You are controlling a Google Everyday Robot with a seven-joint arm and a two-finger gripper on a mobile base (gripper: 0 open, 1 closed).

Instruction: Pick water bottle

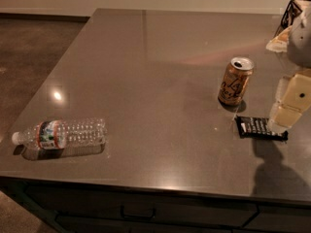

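Note:
The water bottle (60,134) lies on its side near the front left corner of the grey counter (146,72), with its white cap pointing left toward the edge. It is clear and ribbed, with a label banded in red, white and green-blue. My gripper (287,108) hangs at the far right of the view, above the counter's right side. It is far from the bottle and holds nothing that I can see.
An opened orange-brown drink can (235,80) stands upright right of centre. A flat black packet (260,128) lies just below the gripper. A wire basket (293,8) sits at the back right. A drawer handle (137,213) shows under the front edge.

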